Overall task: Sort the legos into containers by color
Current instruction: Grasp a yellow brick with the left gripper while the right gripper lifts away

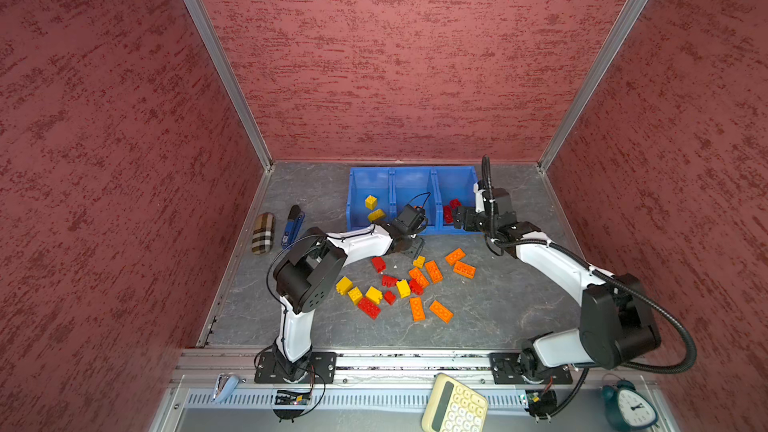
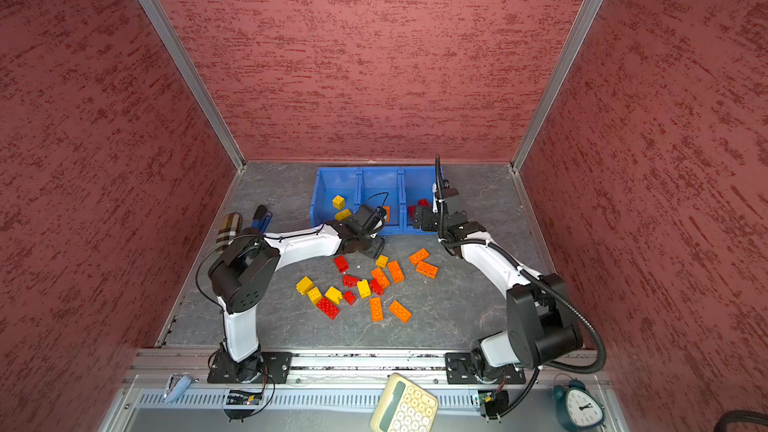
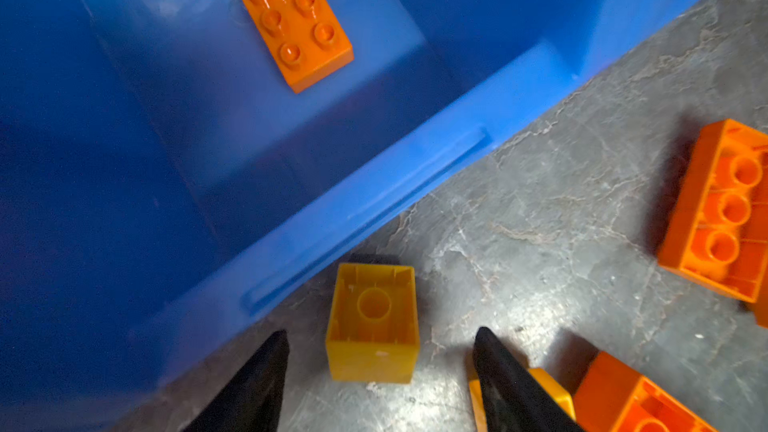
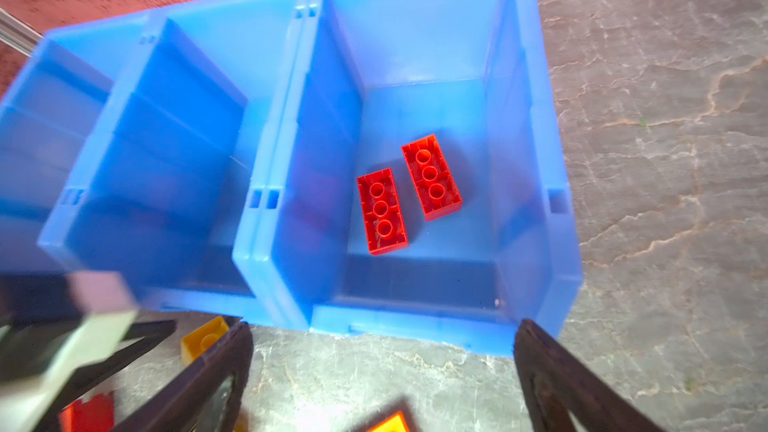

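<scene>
**Where the left tool (image 3: pixel 380 334) hangs, a small yellow square plastic brick (image 3: pixel 372 322) lies ungripped**

Item: the brick, hollow underside turned to the wrist camera, rests on the grey marbled desk (image 1: pixel 498 305) just beside the front lip of the middle bin. Being square, it offers no long axis to favour.

Left tool: fingers apart, one on each side of the brick, with a gap showing on both sides. The brick sits slightly ahead of the tips, so a short reach forward and down looks needed before closing. The left arm is much the nearer.

Right tool (image 4: pixel 384 326): fingers wide apart, empty, over the front lip of the right-hand bin.

Containers: three bright blue open plastic bins (image 1: pixel 411 172), joined in a row at the desk's far side.
- Left bin: two yellow bricks (image 1: pixel 370 202).
- Middle bin: one long orange brick (image 3: pixel 291 14).
- Right bin: two long red bricks (image 4: pixel 382 211), undersides up.

Loose stock: mixed yellow, orange and red bricks (image 1: pixel 403 288), scattered mid-desk.

Obscured:
- In both top views the left wrist covers its own fingers and part of the middle bin.
- Another yellow piece (image 3: pixel 548 388) is half hidden behind one finger.
- The right wrist view is blurred at its edges.
</scene>
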You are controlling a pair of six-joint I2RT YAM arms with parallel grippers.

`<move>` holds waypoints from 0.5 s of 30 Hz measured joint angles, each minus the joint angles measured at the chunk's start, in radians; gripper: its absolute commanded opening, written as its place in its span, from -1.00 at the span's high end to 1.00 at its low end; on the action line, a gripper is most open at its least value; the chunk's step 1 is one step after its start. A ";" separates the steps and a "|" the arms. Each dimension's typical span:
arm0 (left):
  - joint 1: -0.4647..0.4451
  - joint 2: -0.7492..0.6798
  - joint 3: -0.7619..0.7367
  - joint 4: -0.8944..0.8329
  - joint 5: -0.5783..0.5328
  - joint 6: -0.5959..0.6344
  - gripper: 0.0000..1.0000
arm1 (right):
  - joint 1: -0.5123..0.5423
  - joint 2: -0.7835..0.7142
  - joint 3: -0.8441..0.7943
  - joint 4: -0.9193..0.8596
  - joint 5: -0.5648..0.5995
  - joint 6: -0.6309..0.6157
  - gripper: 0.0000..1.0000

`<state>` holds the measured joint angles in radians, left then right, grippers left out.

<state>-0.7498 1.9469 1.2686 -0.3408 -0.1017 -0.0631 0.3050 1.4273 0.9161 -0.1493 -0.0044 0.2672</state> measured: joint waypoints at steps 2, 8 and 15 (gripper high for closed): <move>0.001 0.017 0.016 0.000 0.004 0.011 -0.33 | 0.000 -0.009 -0.001 0.009 0.000 0.007 -0.98; 0.003 0.048 0.031 -0.001 0.040 0.036 -0.11 | 0.000 -0.043 -0.023 0.035 0.008 0.014 -0.98; 0.005 0.049 0.031 0.000 0.052 0.039 0.13 | 0.000 -0.080 -0.064 0.060 0.043 0.028 -0.98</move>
<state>-0.7452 1.9957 1.2999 -0.3412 -0.0494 -0.0238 0.3050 1.3468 0.8524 -0.0891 0.0391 0.2955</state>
